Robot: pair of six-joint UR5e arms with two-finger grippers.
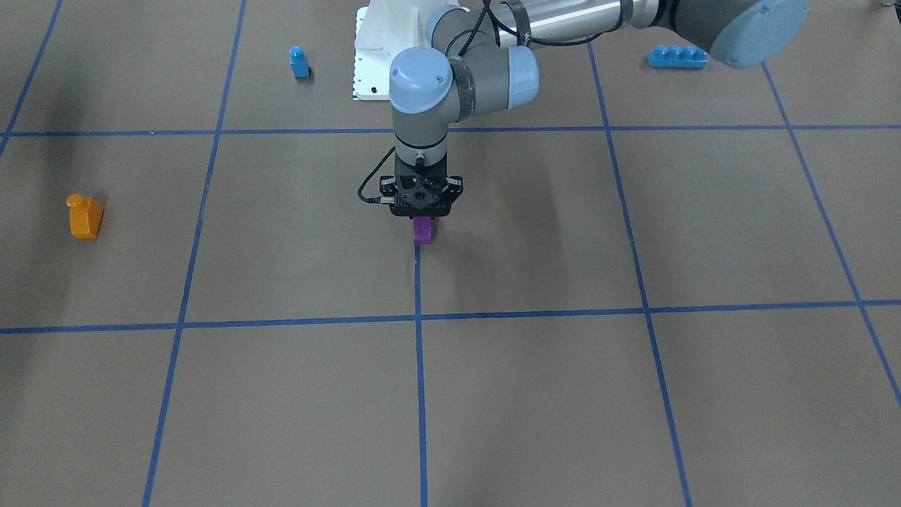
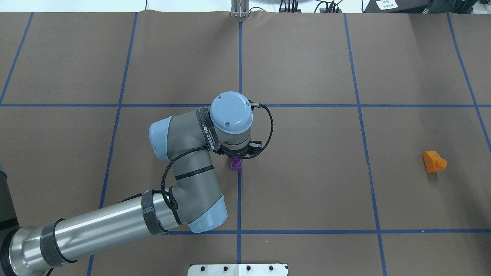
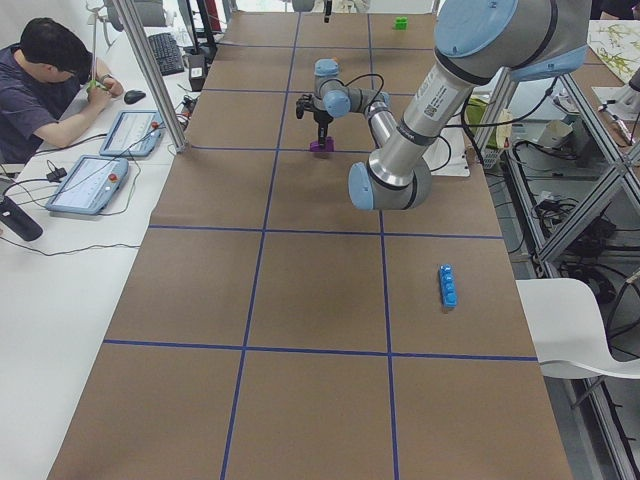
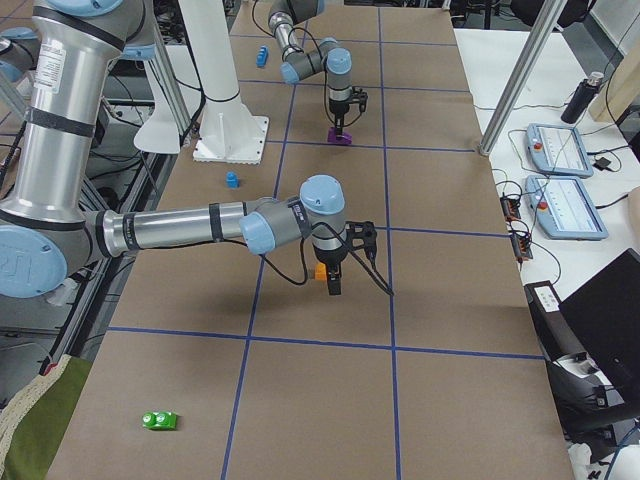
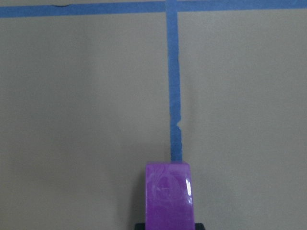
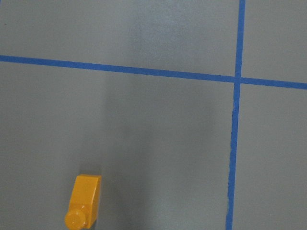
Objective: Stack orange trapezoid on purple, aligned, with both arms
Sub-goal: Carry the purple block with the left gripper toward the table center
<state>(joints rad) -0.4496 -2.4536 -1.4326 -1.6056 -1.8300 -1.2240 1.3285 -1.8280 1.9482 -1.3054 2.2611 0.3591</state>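
The purple brick [image 1: 422, 230] sits at the table's centre on a blue tape line. It also shows in the overhead view [image 2: 236, 163] and low in the left wrist view [image 5: 169, 196]. My left gripper [image 1: 421, 215] points straight down over it, with black finger ends tight against both its sides, shut on it. The orange trapezoid [image 1: 85, 216] lies alone far off on my right side, stud sideways [image 2: 433, 161]. The right wrist view sees it from above [image 6: 85, 201]. My right gripper [image 4: 334, 285] shows only in the exterior right view, so I cannot tell whether it is open or shut.
A small blue single-stud brick [image 1: 299, 62] and a white base plate [image 1: 373, 70] are near the robot's base. A long blue brick [image 1: 677, 56] lies on my left side. A green piece [image 4: 160, 420] lies far out on the right end.
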